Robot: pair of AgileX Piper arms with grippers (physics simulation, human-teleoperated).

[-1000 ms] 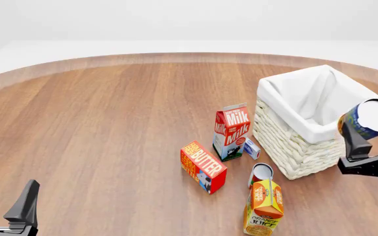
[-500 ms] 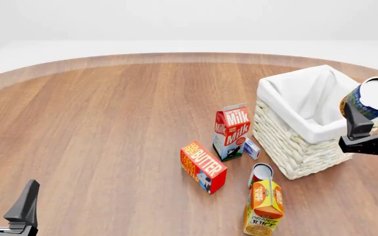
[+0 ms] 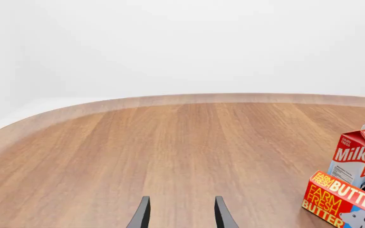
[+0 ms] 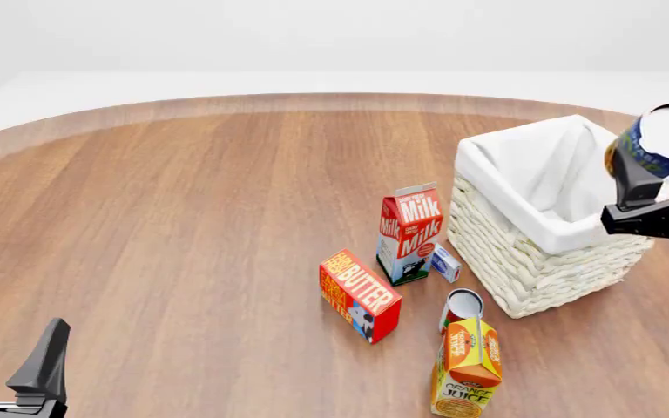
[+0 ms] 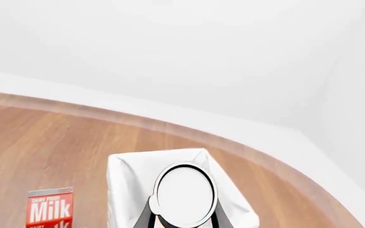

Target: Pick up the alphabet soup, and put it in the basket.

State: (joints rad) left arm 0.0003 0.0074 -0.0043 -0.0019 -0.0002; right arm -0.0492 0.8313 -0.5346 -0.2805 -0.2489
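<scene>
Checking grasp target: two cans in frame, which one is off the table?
The alphabet soup, blue and yellow-orange label, held in the right gripper beside the basket. The other can stands on the table behind the orange juice carton.

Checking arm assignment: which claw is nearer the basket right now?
Right. The right claw holds the alphabet soup lifted beside the basket, at its right edge in the front view. The left claw hangs open over the table's near left corner, far from it.

I see alphabet soup (image 4: pixel 657 142) blue/yellow-orange with white top, basket (image 4: pixel 521 252) cream weave with white lining, milk carton (image 4: pixel 409 232) red/white, surface (image 4: pixel 195 218) brown woodgrain.
</scene>
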